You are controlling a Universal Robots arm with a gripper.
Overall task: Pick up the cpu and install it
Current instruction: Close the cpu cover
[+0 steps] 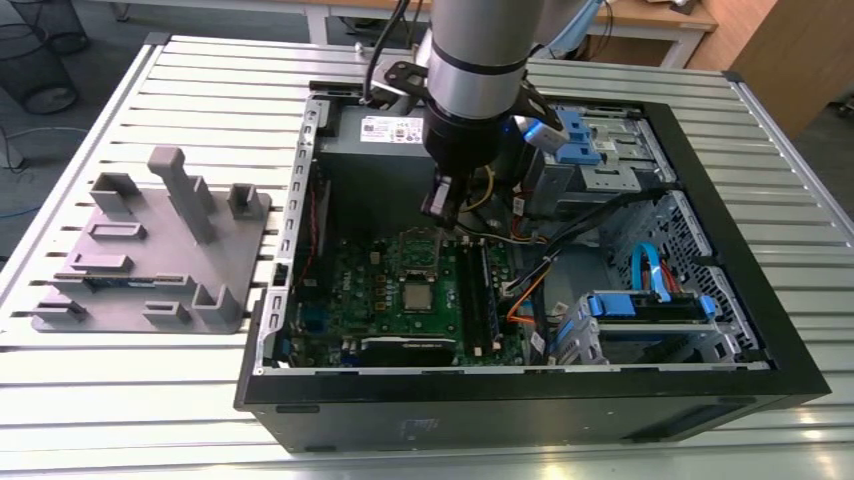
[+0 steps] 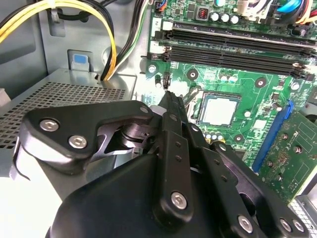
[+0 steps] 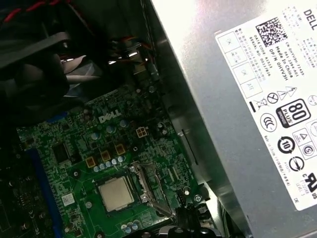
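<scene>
Exterior view first: the arm reaches down into the open computer case. Its gripper hangs above the motherboard, over the board edge that meets the gray power supply. In the second wrist view the fingers are drawn together to a narrow tip with nothing between them.

The cpu lies flat in its socket near the middle of the motherboard, silvery top up, apart from the gripper tip. Open room stands above that middle patch. The power supply wall rises along one motherboard edge, and the memory slots run along the socket's right side in the exterior view. A cable bundle crowds the space just past the motherboard. A metal socket frame sits just beside the cpu, on the power supply side; whether it is latched I cannot tell.

In the second wrist view the gripper's black body covers the motherboard strip beneath it. In the exterior view the arm hides the case wall behind it. A gray fixture rests on the slatted table, well apart from the motherboard.
</scene>
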